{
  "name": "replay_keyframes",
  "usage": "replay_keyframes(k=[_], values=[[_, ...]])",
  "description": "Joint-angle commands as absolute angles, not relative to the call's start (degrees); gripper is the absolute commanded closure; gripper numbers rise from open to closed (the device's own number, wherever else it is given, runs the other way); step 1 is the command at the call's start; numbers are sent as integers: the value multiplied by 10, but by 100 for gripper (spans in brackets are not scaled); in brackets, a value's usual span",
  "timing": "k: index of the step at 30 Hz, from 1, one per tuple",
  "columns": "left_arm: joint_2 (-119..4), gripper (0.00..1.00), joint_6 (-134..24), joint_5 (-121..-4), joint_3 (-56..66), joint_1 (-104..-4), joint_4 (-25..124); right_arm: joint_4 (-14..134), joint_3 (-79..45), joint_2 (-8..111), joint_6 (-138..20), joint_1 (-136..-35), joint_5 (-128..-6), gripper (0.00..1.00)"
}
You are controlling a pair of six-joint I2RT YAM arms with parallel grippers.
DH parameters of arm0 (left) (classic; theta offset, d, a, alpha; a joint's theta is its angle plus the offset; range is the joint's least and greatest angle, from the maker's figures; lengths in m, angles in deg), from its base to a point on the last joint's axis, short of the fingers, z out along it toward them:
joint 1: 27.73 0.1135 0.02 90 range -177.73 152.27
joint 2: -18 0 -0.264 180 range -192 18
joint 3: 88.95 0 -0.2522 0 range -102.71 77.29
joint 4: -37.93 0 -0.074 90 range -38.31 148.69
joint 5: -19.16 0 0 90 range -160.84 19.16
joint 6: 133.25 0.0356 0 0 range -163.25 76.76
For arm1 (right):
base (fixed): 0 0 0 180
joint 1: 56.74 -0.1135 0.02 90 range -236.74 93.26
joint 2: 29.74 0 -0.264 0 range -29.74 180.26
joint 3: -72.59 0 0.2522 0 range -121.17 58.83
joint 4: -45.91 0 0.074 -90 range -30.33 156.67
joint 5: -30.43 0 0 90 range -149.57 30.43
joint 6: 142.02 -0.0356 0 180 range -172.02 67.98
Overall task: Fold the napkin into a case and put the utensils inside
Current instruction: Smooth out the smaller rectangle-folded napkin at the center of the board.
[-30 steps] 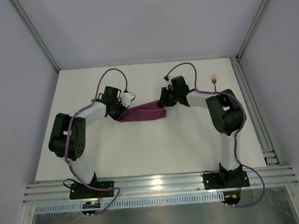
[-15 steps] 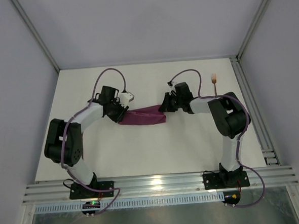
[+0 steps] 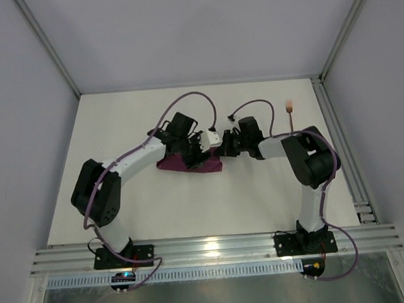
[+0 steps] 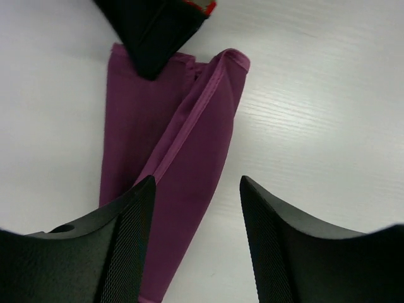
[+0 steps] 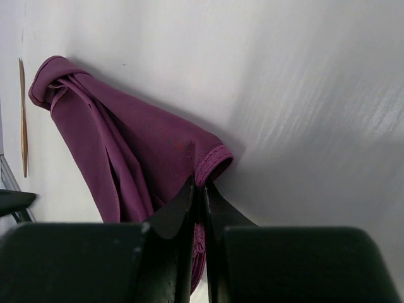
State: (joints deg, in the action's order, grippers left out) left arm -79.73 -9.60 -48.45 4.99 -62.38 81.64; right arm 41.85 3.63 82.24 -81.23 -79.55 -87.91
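Observation:
The maroon-purple napkin lies bunched into a narrow folded strip at mid-table. My left gripper hovers over it, open, its two fingers straddling the strip's right edge with nothing held. My right gripper is shut on the napkin's hemmed right corner, and the cloth hangs in folds beyond its tips. The right gripper's black tip shows at the top of the left wrist view. A copper fork lies at the far right.
A metal rail runs along the table's right side and another along the near edge by the arm bases. Grey walls close in the back and sides. Bare white table lies in front of the napkin.
My left gripper let go of the napkin's left end, opened and swung right over the cloth. My right gripper closed on the right corner. The napkin is now slightly further left.

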Motion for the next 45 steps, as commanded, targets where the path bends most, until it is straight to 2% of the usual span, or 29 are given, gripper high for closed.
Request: replay_keyframes(k=[1,9,12,13,14,17,18,20,23,26,27,36,45], values=[[-841,41,-39,-454,32,-652,822,424,60,808,-819,-804,-894,91],[-914,33,-40,-462,-13,-671,796,410,70,806,-823,-807,-899,91],[-941,35,-39,-464,-23,-672,798,408,69,806,-823,-807,-902,91],[-945,38,-44,-465,-23,-673,797,406,70,806,-823,-807,-902,91],[-951,46,-48,-464,-26,-672,796,404,71,806,-823,-807,-902,91],[-952,63,-60,-457,-28,-673,793,403,72,808,-819,-807,-904,91],[-951,71,-63,-454,-29,-673,791,403,71,808,-818,-807,-905,92],[-949,73,-69,-452,-30,-672,793,403,73,808,-814,-807,-905,92],[-946,80,-80,-458,-30,-672,788,403,74,808,-811,-807,-907,92],[-944,92,-98,-476,-31,-671,777,403,76,806,-805,-807,-907,92],[-944,99,-104,-482,-31,-668,773,403,78,804,-801,-807,-907,92],[-939,100,-159,-498,-46,-643,746,397,99,778,-779,-807,-907,93],[-986,100,-154,-497,-82,-642,771,410,103,769,-766,-808,-909,93]])
